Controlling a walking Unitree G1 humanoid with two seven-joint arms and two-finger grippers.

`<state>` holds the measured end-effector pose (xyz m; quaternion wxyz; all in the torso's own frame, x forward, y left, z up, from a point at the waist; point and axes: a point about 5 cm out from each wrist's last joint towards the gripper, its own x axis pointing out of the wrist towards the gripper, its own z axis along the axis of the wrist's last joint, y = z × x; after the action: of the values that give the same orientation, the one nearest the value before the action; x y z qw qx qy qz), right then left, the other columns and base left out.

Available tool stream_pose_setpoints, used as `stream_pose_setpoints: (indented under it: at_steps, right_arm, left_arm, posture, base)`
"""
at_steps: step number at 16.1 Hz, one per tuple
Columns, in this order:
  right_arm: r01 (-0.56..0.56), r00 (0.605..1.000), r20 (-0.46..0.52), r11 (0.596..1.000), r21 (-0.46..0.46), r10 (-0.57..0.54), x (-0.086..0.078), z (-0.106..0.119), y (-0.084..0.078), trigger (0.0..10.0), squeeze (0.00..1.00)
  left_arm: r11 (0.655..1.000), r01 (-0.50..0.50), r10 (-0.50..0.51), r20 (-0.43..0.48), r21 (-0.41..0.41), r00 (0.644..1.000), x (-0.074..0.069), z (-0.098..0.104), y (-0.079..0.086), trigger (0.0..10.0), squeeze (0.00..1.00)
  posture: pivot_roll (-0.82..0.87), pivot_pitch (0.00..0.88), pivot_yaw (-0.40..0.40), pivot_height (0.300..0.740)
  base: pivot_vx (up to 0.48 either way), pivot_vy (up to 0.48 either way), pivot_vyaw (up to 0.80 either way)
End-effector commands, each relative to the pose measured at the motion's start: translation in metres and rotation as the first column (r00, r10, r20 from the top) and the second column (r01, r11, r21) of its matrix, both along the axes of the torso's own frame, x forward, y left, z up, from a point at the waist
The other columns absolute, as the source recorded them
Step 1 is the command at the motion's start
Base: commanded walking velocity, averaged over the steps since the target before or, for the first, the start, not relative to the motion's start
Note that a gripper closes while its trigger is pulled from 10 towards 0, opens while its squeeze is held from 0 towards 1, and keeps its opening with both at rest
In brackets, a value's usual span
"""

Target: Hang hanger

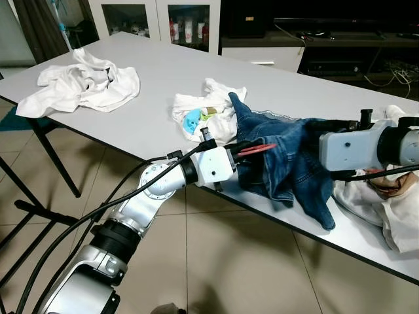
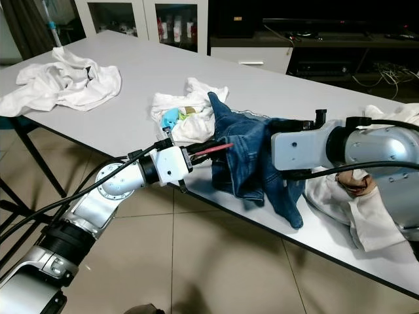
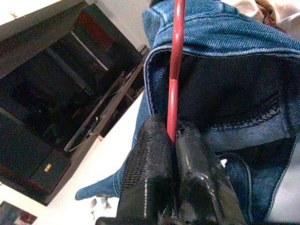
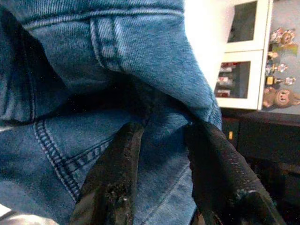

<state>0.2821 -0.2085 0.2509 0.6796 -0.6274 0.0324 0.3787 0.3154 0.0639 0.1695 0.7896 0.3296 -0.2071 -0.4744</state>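
table (image 1: 150, 85): white, we see white clothes heaped far left and right
denim jacket (image 1: 288, 163): near edge, soft, heavy-ish, floppy; we judge collar best hold
right gripper (image 4: 161, 140): fingers apart, denim fold between them
left gripper (image 3: 172, 140): clamped on red hanger (image 3: 176, 61)
hanger: thin, stiff, light, slick; tip in front of jacket

Red hanger (image 3: 175, 65) in plain view in front of denim jacket (image 1: 288, 157). Right gripper (image 4: 164, 154) tips sunk into fabric. White garment (image 1: 386, 209) cropped at right edge.
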Motion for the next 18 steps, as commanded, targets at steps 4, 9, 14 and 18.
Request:
stream_pose_setpoints:
  at_steps: [4, 9, 14, 18]
  right_arm:
    - [-0.01, 1.0, -0.023, 0.997, -0.082, 0.008, 0.01, -0.027, 0.006, 10.0, 0.0]
    - [0.028, 0.994, 0.111, 0.995, -0.101, -0.017, 0.032, -0.03, 0.015, 10.0, 0.0]
    - [0.034, 0.996, 0.081, 0.998, -0.058, -0.029, 0.034, -0.05, 0.017, 0.0, 0.0]
    - [0.041, 0.994, 0.103, 0.999, 0.024, -0.043, 0.035, -0.043, 0.018, 6.3, 0.0]
  left_arm:
    - [1.0, 0.018, -0.018, 0.04, 0.001, 0.999, 0.0, 0.008, -0.003, 10.0, 0.0]
    - [1.0, 0.015, -0.015, 0.044, -0.008, 0.999, -0.001, 0.009, -0.003, 10.0, 0.0]
    - [0.999, 0.029, -0.028, 0.05, -0.022, 0.998, -0.002, 0.011, -0.007, 10.0, 0.0]
    - [0.999, 0.025, -0.024, 0.051, -0.025, 0.998, -0.001, 0.011, -0.008, 10.0, 0.0]
  posture:
    - [0.0, 0.0, 0.02, 0.723]
    - [0.0, 0.0, 0.019, 0.723]
    - [0.0, 0.0, 0.028, 0.723]
    - [-0.01, 0.0, 0.027, 0.723]
  base:
    - [0.0, 0.0, 0.0]
    - [0.0, 0.0, 0.0]
    - [0.0, 0.0, 0.0]
    - [0.0, 0.0, 0.0]
